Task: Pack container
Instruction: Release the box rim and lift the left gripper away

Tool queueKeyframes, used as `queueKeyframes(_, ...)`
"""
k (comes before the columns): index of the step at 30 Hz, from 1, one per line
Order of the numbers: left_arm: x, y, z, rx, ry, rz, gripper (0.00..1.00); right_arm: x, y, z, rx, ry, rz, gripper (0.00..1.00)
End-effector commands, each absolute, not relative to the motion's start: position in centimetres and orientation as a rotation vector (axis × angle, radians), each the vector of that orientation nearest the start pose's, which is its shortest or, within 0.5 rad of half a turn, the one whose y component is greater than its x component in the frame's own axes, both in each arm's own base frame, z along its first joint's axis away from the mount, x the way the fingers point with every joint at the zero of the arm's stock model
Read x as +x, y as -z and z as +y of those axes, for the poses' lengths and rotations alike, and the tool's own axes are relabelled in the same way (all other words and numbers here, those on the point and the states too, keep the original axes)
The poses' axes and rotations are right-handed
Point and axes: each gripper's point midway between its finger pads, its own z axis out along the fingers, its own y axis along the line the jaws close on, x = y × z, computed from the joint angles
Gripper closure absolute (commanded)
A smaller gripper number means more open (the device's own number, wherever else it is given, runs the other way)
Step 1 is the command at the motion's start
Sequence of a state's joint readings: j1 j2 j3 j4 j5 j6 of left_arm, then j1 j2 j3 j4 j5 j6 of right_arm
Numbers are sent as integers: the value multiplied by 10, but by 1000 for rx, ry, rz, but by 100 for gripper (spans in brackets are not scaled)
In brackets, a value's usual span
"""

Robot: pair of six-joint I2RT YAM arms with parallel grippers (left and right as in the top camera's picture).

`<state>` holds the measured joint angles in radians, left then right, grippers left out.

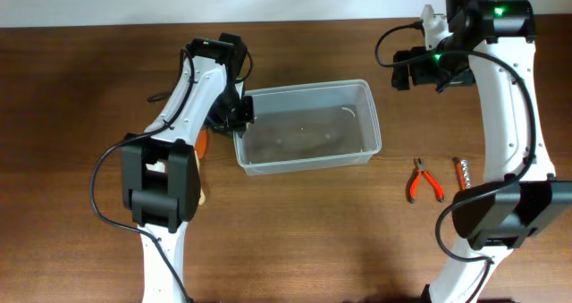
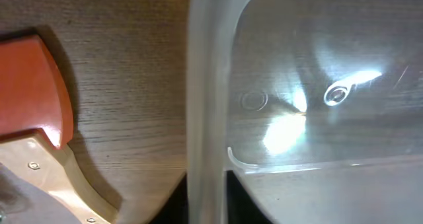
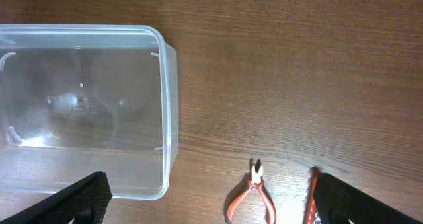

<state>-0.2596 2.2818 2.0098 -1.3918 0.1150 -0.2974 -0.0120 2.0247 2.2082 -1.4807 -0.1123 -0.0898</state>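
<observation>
The clear container (image 1: 308, 159) stands mid-table with nothing in it. My left gripper (image 1: 239, 115) is at its left short wall. In the left wrist view that wall (image 2: 208, 85) runs between the two dark fingers (image 2: 173, 207), and my left gripper (image 2: 207, 199) is shut on it with no gap showing. My right gripper (image 1: 429, 68) hangs high over the table's back right, open and holding nothing. Its wrist view has the container's right wall (image 3: 166, 118) on the left. My right gripper (image 3: 221, 204) spans wide in that view, red pliers (image 3: 252, 194) lying below it.
Red-handled pliers (image 1: 424, 180) and a second red-handled tool (image 1: 462, 171) lie right of the container. An orange-red blade on a wooden handle (image 2: 39, 85) lies left of it, beside my left arm (image 1: 203, 144). The second tool's handle (image 3: 310, 201) shows by the right finger.
</observation>
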Motion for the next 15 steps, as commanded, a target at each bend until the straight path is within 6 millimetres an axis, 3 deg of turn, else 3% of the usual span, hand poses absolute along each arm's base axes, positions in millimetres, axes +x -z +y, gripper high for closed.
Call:
queueKeyframes(1, 403, -62, -124, -53, 124, 3252, 73, 431, -221, 13, -148, -115, 2849, 1)
queueKeyframes(7, 404, -62, -120, -51, 82, 3245, 52, 431, -221, 13, -151, -115, 2849, 1)
queueKeyframes(13, 408, -66, -110, -49, 11, 3226, 44, 432, -221, 12, -151, -109, 2845, 1)
queueKeyframes(15, 417, -82, -103, -66, -13, 3184, 44, 435, -222, 12, -150, -107, 2835, 1)
